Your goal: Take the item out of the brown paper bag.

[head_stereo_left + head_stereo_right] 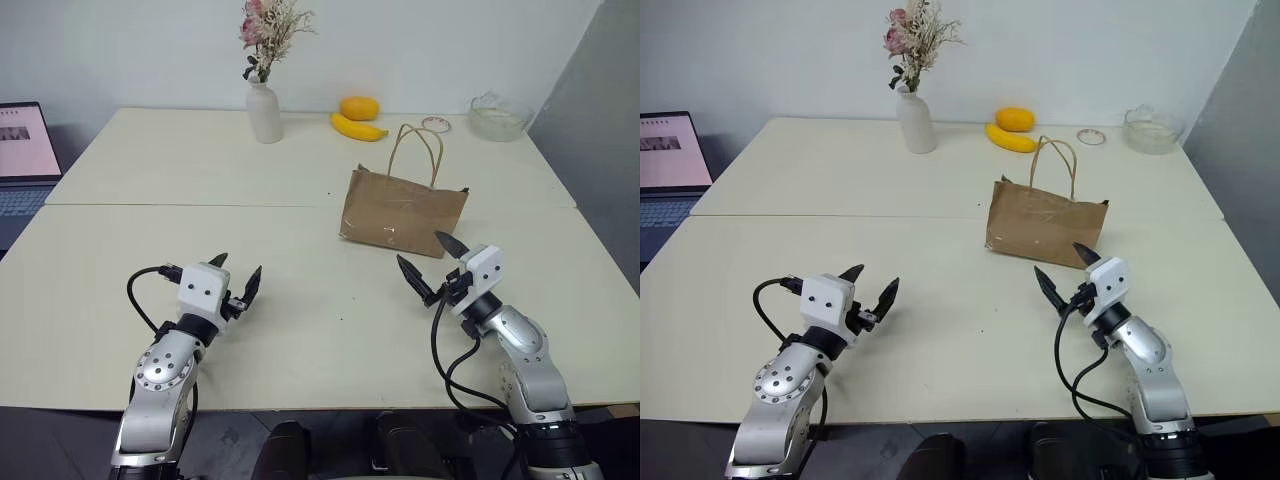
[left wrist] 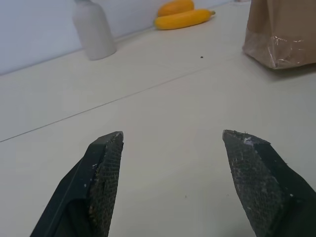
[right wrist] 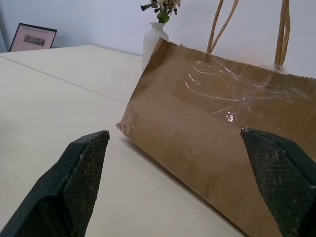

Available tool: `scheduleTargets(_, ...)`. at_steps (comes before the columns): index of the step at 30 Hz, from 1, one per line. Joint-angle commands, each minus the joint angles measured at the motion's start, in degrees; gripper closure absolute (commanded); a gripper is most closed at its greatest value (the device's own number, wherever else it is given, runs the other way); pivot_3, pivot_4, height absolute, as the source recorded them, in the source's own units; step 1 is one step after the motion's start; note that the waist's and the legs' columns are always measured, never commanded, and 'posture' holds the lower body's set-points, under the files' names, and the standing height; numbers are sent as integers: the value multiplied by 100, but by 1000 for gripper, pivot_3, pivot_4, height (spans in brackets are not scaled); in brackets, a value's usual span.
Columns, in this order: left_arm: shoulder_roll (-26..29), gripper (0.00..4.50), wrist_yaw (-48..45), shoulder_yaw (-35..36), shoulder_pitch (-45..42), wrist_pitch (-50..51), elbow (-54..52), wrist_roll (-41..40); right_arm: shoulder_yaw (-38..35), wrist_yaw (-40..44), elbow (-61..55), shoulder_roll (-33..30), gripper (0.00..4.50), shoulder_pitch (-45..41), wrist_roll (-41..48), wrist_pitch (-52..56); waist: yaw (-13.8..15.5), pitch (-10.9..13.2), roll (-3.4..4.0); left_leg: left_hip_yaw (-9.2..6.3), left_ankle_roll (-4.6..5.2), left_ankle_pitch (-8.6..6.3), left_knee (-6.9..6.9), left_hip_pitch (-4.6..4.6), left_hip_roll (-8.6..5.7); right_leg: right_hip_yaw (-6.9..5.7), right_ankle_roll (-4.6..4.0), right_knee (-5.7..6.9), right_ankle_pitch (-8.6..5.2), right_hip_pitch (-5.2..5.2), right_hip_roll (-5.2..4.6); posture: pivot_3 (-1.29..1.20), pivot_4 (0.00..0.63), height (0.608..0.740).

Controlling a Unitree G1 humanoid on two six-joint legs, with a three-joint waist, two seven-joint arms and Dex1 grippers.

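Observation:
The brown paper bag stands upright on the table, right of centre, its two tan loop handles raised above the rim. Clear tape glints on its near side in the right wrist view, where the bag sits close ahead. The item is hidden from view. My right gripper is open just in front of the bag's near side, pointing toward it, with nothing between its fingers. My left gripper is open over the table to the left, well apart from the bag, and empty.
At the table's far edge stand a white vase with dried flowers, a banana, an orange fruit, a small dish and a glass bowl. A laptop sits at the far left. A seam crosses the table.

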Motion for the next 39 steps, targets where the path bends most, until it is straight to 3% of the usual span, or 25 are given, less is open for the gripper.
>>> scheduleTargets(1, 90, 1125, -124, 80, 37, -150, -290, -98, -66, 28, -82, -8, 0, -9, 57, -114, 0, 0, 0, 0, 0, 0, 0, 0, 0, 0, 0, 0, 0, 0, 0, 0, 150, 740)
scheduleTargets(14, 264, 1125, -140, 62, 121, 105, -483, 39, -46, 29, -192, -108, 0, 120, -31, -79, 0, 0, 0, 0, 0, 0, 0, 0, 0, 0, 0, 0, 0, -1, 0, 0, 150, 740)
scheduleTargets(23, 755, 1125, -1222, 458, -509, 96, -843, -1329, -130, -216, -399, -397, 0, -342, -433, -66, 0, 1, 1, 1, 0, 0, 0, 0, -3, -1, -1, 1, 0, -1, 8, 0, 150, 740)
scheduleTargets(32, 1206, 1125, -1894, 294, -916, 819, -1306, -2233, 74, -467, -730, -1116, 0, -2012, -1352, 1462, -14, 2, 3, 4, 0, 0, 0, -2, -2, 5, 0, 1, 0, -4, 19, 0, 150, 740)
scheduleTargets(39, 1491, 1125, -2290, 209, -945, 1030, -1503, -2511, 395, -341, 273, -1407, 0, -3571, -1828, 2284, -24, 3, 4, 4, 0, 0, -2, -7, -3, 3, -4, -2, -2, -8, 24, 0, 150, 740)
